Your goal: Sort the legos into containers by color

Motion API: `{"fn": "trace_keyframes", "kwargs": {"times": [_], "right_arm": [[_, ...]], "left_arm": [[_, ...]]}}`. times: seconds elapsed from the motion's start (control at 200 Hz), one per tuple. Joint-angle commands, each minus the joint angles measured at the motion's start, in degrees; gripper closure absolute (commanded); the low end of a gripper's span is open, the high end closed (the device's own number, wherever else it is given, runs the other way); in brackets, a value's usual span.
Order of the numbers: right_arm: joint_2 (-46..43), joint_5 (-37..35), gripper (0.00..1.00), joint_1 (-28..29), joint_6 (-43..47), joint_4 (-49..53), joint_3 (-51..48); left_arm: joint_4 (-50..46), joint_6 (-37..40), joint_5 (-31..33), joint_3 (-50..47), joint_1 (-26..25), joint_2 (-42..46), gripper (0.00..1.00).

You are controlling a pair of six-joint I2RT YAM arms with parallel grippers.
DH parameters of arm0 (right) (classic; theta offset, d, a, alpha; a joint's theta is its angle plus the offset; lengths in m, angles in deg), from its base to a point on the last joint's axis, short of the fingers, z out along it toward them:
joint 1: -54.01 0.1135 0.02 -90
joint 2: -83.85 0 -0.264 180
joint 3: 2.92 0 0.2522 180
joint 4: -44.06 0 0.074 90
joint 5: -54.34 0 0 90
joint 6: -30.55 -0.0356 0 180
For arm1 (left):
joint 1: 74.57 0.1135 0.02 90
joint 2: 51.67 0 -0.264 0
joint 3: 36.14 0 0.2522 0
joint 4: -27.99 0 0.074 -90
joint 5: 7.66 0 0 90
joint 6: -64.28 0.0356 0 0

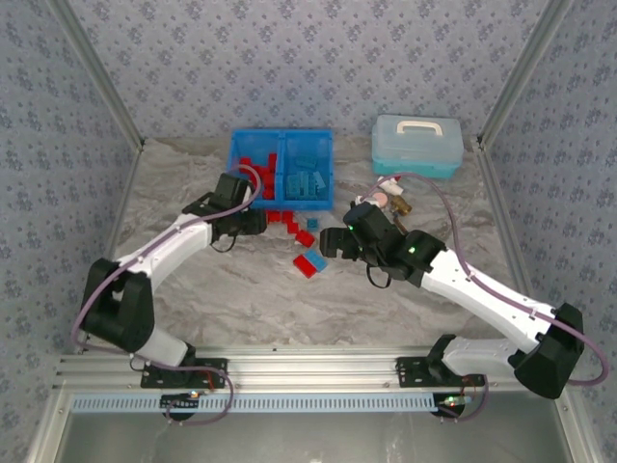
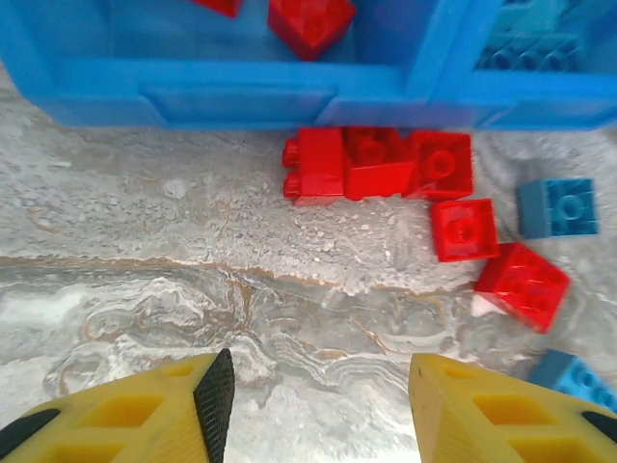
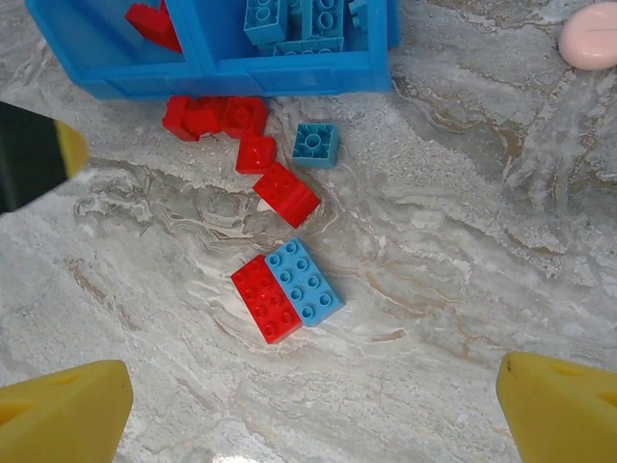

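Left gripper (image 2: pixel 318 391) hovers low over the worktop (image 2: pixel 145 260), jaws parted and nothing between them. A cluster of red legos (image 2: pixel 381 164) lies ahead of it and a touch to the right, tucked just against the front wall of the blue bin (image 2: pixel 241 92). More red bricks trail off to the right of that cluster. Over to the right gripper (image 3: pixel 313 391): spread wide, empty, high above the marble. A red-and-blue pair (image 3: pixel 286 289) sits side by side, touching, ahead of the gap between its fingers. A single blue lego (image 3: pixel 315 145) rests farther on, near the bin. From above, the left compartment (image 1: pixel 253 145) holds red bricks and the right compartment (image 1: pixel 313 145) holds blue.
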Motion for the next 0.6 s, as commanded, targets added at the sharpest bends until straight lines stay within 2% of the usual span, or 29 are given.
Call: {"fn": "trace_keyframes", "kwargs": {"times": [0.0, 0.255, 0.595], "right_arm": [[-0.4, 0.2, 0.0, -0.2, -1.3, 0.0, 0.1], [-2.4, -1.3, 0.01, -0.3, -1.2, 1.8, -0.3], [-3.0, -1.7, 0.0, -0.5, -1.4, 2.6, -0.5]], "left_arm": [[7.7, 1.9, 0.8, 1.2, -0.1, -3.8, 0.49], [10.2, 4.5, 2.8, 6.2, 0.0, -15.9, 0.5], [11.8, 5.7, 3.6, 9.3, 0.2, -21.3, 0.5]]}}
